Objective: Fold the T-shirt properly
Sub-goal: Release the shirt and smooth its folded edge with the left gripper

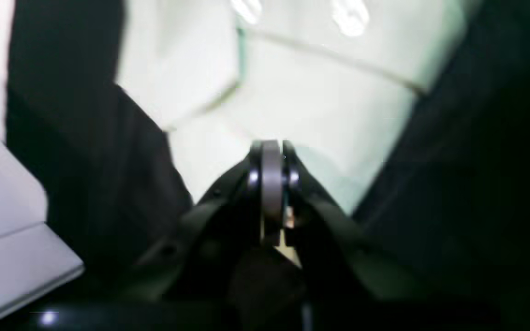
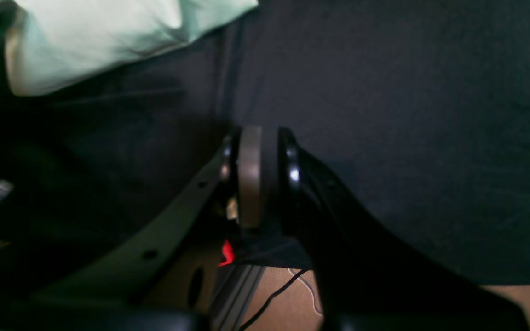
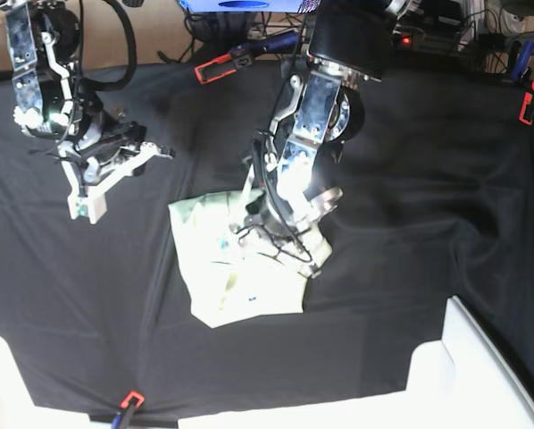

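Left pincer (image 1: 272, 151), closed, hangs over the T-shirt (image 3: 236, 268).

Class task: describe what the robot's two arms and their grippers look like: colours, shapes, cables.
Both arms are silver metal with black housings and loose black cables. The left gripper and right gripper have curved black fingers with grey pads. In the base view, the right gripper's fingers look black.

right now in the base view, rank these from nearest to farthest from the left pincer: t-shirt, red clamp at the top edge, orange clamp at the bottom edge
1. T-shirt: directly under the left pincer, at the table's middle.
2. Red clamp: up along the far edge, left of the arm.
3. Orange clamp: down at the near edge, lower left.
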